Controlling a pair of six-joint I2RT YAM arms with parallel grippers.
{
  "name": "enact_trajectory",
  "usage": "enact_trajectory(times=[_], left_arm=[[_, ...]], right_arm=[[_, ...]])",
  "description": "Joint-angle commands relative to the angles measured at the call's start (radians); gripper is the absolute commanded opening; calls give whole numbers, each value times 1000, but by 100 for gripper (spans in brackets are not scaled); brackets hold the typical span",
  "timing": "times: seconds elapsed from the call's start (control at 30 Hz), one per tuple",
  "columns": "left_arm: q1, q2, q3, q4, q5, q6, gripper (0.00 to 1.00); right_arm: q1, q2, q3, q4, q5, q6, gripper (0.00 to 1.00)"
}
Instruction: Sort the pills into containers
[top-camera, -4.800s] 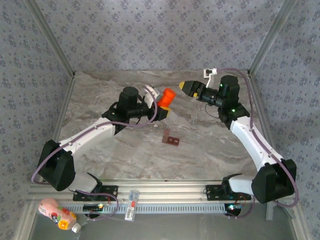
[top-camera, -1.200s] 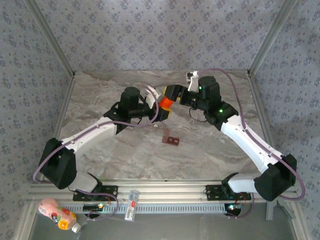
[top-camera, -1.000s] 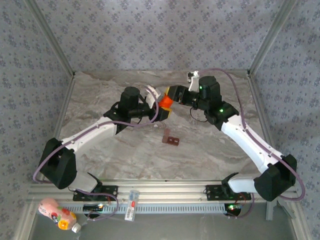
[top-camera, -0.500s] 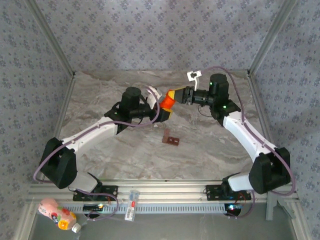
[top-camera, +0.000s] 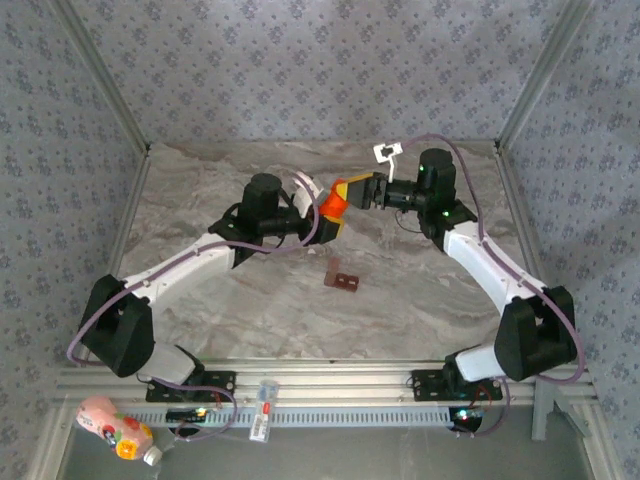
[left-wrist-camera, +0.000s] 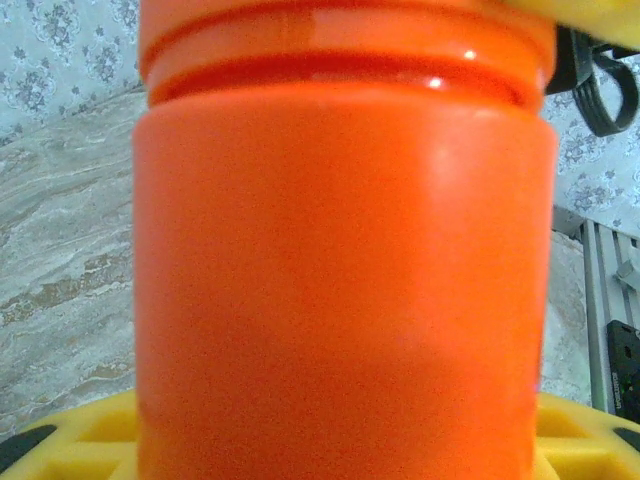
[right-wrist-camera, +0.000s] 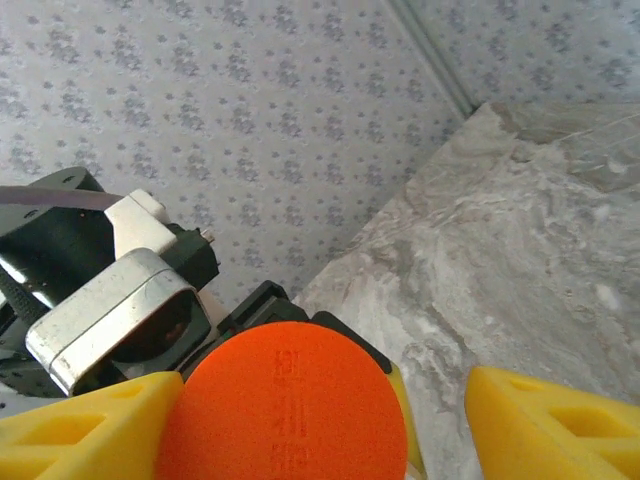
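Marble-patterned table (top-camera: 420, 300) runs back to flowered walls, and both arms meet above its far middle. From the left, the left gripper (top-camera: 322, 210) is clamped on the body of the orange bottle (top-camera: 334, 203), which in the left wrist view stands between the yellow fingers (left-wrist-camera: 70, 445). The bottle's long axis leans up and rightward, so its cap (right-wrist-camera: 285, 405) faces the right arm. Below it, toward the arm bases, the containers (top-camera: 343, 279) lie flat on the marble, apart from both grippers. One end of the strip seems to stick up. To the right, the right gripper (top-camera: 356, 190) straddles the cap with its jaws spread. One yellow finger (right-wrist-camera: 90, 430) sits against the cap's rim, and the other stands off with a gap. This arm is plainly the nearer one for the cap. No pills can be seen through the opaque bottle, and the compartments are too small to tell whether they are filled.
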Motion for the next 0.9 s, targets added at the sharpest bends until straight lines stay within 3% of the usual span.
enact_trajectory(times=[0.0, 0.13, 0.2, 0.43, 0.87], left_arm=[[1, -24, 33, 59, 32, 0, 0], [1, -19, 35, 60, 30, 1, 0], [1, -16, 35, 59, 31, 0, 0], [1, -18, 39, 52, 30, 4, 0], [0, -20, 41, 50, 32, -2, 0]], right_arm=[[9, -89, -7, -18, 153, 125, 76], [47, -148, -21, -41, 313, 232, 79], [69, -158, 0, -134, 396, 257, 79], [195, -156, 98, -352, 617, 197, 83], [228, -111, 148, -379, 647, 183, 77]])
